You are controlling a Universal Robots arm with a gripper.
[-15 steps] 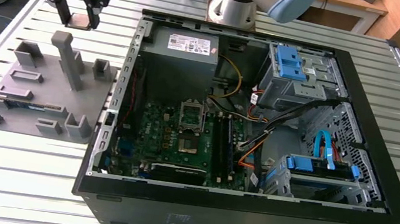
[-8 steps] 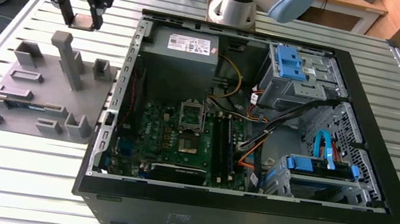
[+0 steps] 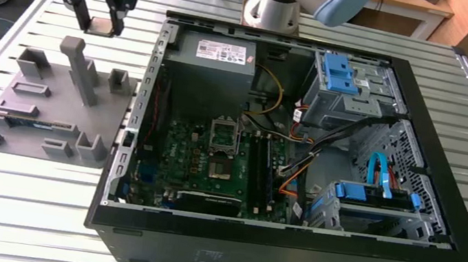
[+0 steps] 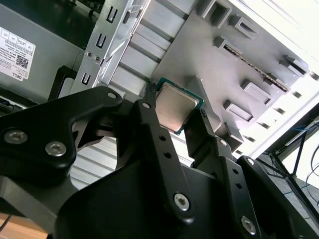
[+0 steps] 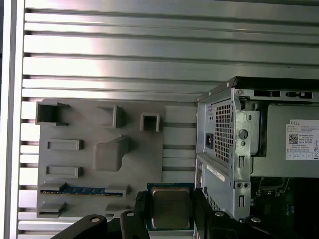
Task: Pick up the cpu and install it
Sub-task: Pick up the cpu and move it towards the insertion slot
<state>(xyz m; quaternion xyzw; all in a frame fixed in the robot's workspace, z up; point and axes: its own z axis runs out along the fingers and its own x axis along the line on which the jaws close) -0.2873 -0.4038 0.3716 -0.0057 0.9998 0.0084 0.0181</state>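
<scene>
Pinching the cpu (image 5: 170, 207) flat in the hand (image 3: 100, 22) above the desk (image 3: 10, 202), with the motherboard socket (image 3: 223, 131) off toward four o'clock in the exterior view.

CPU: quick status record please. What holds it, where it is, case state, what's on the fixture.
cpu: clamped at its edges, silvery top toward both wrist views
gripper: shut on the cpu
location: above the table, near the grey fixture, outside the computer case
computer case: lying open, motherboard exposed
fixture load: blue memory stick in a slot
</scene>
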